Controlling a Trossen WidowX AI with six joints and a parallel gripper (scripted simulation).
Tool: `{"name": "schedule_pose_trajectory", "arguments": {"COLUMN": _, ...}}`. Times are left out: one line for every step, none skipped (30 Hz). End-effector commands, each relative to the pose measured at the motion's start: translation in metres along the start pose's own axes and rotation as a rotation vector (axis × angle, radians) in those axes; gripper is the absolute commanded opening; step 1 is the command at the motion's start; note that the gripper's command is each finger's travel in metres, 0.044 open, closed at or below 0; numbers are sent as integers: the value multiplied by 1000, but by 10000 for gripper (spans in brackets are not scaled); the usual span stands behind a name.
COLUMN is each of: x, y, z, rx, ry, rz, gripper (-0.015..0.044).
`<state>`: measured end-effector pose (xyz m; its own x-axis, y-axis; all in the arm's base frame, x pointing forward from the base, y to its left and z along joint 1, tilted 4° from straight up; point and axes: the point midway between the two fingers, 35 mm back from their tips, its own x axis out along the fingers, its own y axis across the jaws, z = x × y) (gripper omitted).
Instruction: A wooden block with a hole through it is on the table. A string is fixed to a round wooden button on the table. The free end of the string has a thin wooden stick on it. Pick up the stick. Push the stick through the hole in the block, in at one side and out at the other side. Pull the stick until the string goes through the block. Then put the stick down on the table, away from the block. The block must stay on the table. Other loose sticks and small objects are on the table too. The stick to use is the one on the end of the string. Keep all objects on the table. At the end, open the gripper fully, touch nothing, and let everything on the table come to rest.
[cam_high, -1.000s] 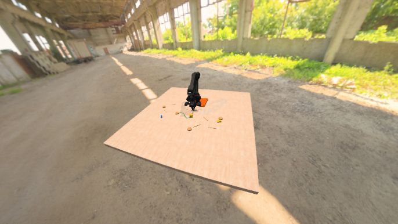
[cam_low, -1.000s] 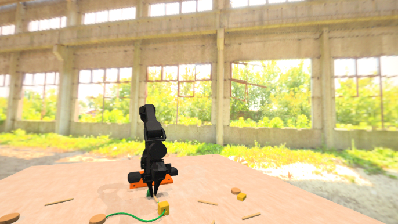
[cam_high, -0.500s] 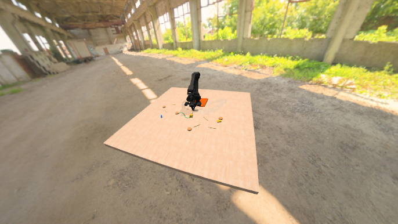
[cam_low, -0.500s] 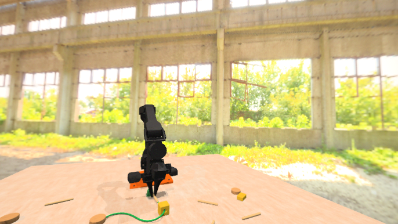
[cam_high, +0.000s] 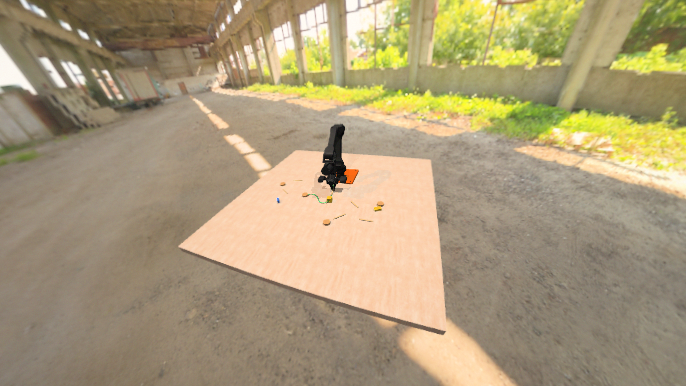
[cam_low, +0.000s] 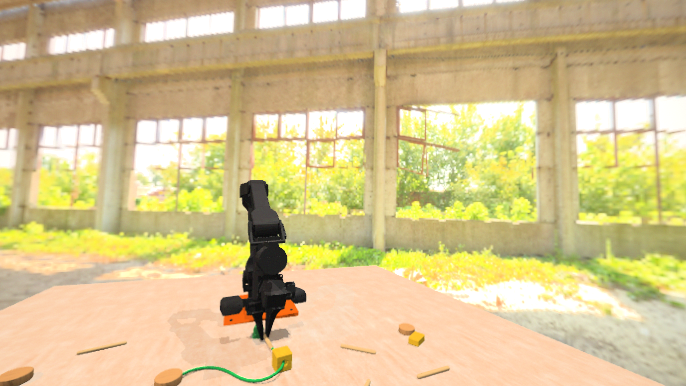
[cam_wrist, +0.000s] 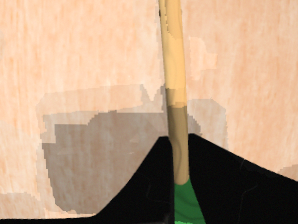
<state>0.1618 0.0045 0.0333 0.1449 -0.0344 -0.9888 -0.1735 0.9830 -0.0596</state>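
My gripper (cam_high: 333, 189) (cam_low: 265, 338) (cam_wrist: 176, 144) is shut on the thin wooden stick (cam_low: 269, 343) (cam_wrist: 175, 65), near one end of it, behind the block. The yellow block (cam_high: 329, 199) (cam_low: 277, 360) stands on the table. The stick runs from the fingertips to the block's far side. The green string (cam_high: 318, 200) (cam_low: 230, 372) curves from the round wooden button (cam_high: 305, 194) (cam_low: 168, 377) into the hole in the block's near side. The block hides the joint of stick and string. The block is not seen in the wrist view.
A green thing (cam_low: 256, 332) (cam_wrist: 186, 202) is just behind the fingertips. A small yellow piece (cam_high: 377, 209) (cam_low: 416, 339) lies beside another button (cam_high: 380, 203) (cam_low: 406, 329). Several loose sticks, more buttons and a blue piece (cam_high: 278, 200) are spread around. An orange plate (cam_high: 351, 176) is under the arm.
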Motion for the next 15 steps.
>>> {"name": "schedule_pose_trajectory", "arguments": {"x": 3, "y": 0, "z": -5, "rx": -6, "ry": 19, "rz": 0, "gripper": 0}}
{"name": "schedule_pose_trajectory", "arguments": {"x": 3, "y": 0, "z": -5, "rx": -6, "ry": 19, "rz": 0, "gripper": 0}}
{"name": "schedule_pose_trajectory", "arguments": {"x": 3, "y": 0, "z": -5, "rx": -6, "ry": 19, "rz": 0, "gripper": 0}}
{"name": "schedule_pose_trajectory", "arguments": {"x": 3, "y": 0, "z": -5, "rx": -6, "ry": 19, "rz": 0, "gripper": 0}}
{"name": "schedule_pose_trajectory", "arguments": {"x": 3, "y": 0, "z": -5, "rx": -6, "ry": 19, "rz": 0, "gripper": 0}}
{"name": "schedule_pose_trajectory", "arguments": {"x": 3, "y": 0, "z": -5, "rx": -6, "ry": 19, "rz": 0, "gripper": 0}}
{"name": "schedule_pose_trajectory", "arguments": {"x": 3, "y": 0, "z": -5, "rx": -6, "ry": 19, "rz": 0, "gripper": 0}}
{"name": "schedule_pose_trajectory", "arguments": {"x": 3, "y": 0, "z": -5, "rx": -6, "ry": 19, "rz": 0, "gripper": 0}}
{"name": "schedule_pose_trajectory", "arguments": {"x": 3, "y": 0, "z": -5, "rx": -6, "ry": 19, "rz": 0, "gripper": 0}}
{"name": "schedule_pose_trajectory", "arguments": {"x": 0, "y": 0, "z": 0, "rx": 0, "ry": 0, "rz": 0, "gripper": 26}}
{"name": "schedule_pose_trajectory", "arguments": {"x": 0, "y": 0, "z": 0, "rx": 0, "ry": 0, "rz": 0, "gripper": 53}}
{"name": "schedule_pose_trajectory", "arguments": {"x": 0, "y": 0, "z": 0, "rx": 0, "ry": 0, "rz": 0, "gripper": 79}}
{"name": "schedule_pose_trajectory", "arguments": {"x": 0, "y": 0, "z": 0, "rx": 0, "ry": 0, "rz": 0, "gripper": 105}}
{"name": "schedule_pose_trajectory", "arguments": {"x": 0, "y": 0, "z": 0, "rx": 0, "ry": 0, "rz": 0, "gripper": 131}}
{"name": "schedule_pose_trajectory", "arguments": {"x": 0, "y": 0, "z": 0, "rx": 0, "ry": 0, "rz": 0, "gripper": 157}}
